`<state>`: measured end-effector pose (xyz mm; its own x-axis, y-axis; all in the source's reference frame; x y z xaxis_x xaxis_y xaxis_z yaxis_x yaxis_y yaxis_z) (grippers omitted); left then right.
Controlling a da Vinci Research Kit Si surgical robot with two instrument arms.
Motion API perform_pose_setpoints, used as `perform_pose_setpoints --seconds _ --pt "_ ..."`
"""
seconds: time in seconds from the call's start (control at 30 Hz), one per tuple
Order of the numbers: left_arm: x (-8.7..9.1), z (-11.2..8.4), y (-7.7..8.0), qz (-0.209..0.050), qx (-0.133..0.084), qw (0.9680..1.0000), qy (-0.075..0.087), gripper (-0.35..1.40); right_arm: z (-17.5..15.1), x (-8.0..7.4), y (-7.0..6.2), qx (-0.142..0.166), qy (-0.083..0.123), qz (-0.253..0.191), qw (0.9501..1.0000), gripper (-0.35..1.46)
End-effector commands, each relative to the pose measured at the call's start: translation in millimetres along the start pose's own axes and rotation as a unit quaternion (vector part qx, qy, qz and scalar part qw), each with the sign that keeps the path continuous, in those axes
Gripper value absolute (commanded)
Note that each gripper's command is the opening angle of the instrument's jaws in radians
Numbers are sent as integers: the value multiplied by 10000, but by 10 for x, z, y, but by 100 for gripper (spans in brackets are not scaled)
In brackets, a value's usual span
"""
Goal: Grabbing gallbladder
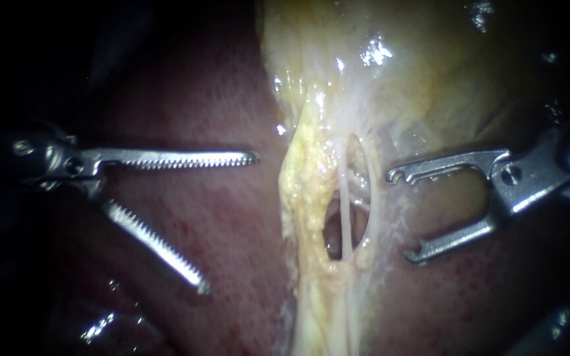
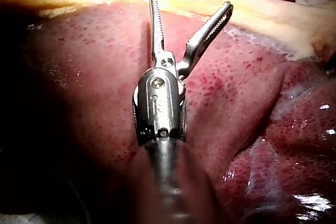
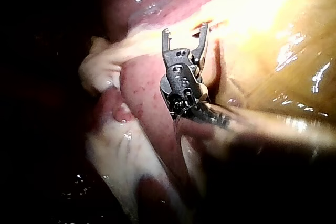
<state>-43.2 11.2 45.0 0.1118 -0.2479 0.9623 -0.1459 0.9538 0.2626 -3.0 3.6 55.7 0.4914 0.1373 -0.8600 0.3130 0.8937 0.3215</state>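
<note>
Since nothing is gripped yet, left instrument point(image 1: 231, 223) and right instrument point(image 1: 400, 215) gape wide, flanking what seems the gallbladder point(image 1: 364, 86).

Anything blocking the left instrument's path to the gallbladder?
Nothing visible. The left instrument hangs with jaws open over bare liver, short of the gallbladder. The right instrument, also open, is on the far side.

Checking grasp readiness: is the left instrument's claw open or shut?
Open. The left instrument's claw spreads wide over the liver, clear gap, nothing gripped.
</note>
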Motion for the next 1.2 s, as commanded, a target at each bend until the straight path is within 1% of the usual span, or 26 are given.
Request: perform_pose_setpoints --seconds 0.03,0.13,0.27,0.33,0.47,0.53,0.63,0.7,0.8,0.87,0.93,0.97,1.03,1.2 --pt "-1 0 0 1 2 10000 -3 105 0 0 0 0 0 0 10000 60" --pt "-2 -1 1 -5 7 10000 -7 105 0 0 0 1 0 -1 10000 60" --pt "-10 -3 7 -90 36 9999 -28 105 -1 -1 -1 3 0 -3 10000 60" --pt "-15 -4 11 -135 -14 9999 -27 106 -1 -1 -1 4 0 -4 10000 60" --pt "-27 -5 20 -324 -136 9994 -26 108 0 -1 -1 4 -1 -6 10000 60" --pt "-33 -4 25 -434 -197 9989 19 108 0 -2 -2 3 -1 -8 10000 60" --pt "-36 -1 31 -601 -312 9975 178 110 0 -2 -2 3 -2 -10 10000 60" --pt "-35 1 33 -693 -427 9962 299 111 1 -2 -2 3 -2 -11 10000 59" --pt "-33 6 38 -909 -483 9938 430 108 1 -2 -2 4 -2 -12 10000 59" --pt "-32 9 40 -1002 -516 9924 488 105 1 -2 -2 4 -2 -12 10000 59" --pt "-32 12 42 -1210 -539 9898 521 96 1 -2 -2 4 -2 -12 10000 59" --pt "-33 14 43 -1270 -547 9890 533 93 1 -2 -2 3 -2 -12 10000 59" --pt "-32 17 44 -1476 -573 9858 566 89 1 -2 -2 4 -2 -12 10000 59" --pt "-28 24 46 -1732 -616 9809 630 79 1 -2 -2 4 -2 -12 10000 59"
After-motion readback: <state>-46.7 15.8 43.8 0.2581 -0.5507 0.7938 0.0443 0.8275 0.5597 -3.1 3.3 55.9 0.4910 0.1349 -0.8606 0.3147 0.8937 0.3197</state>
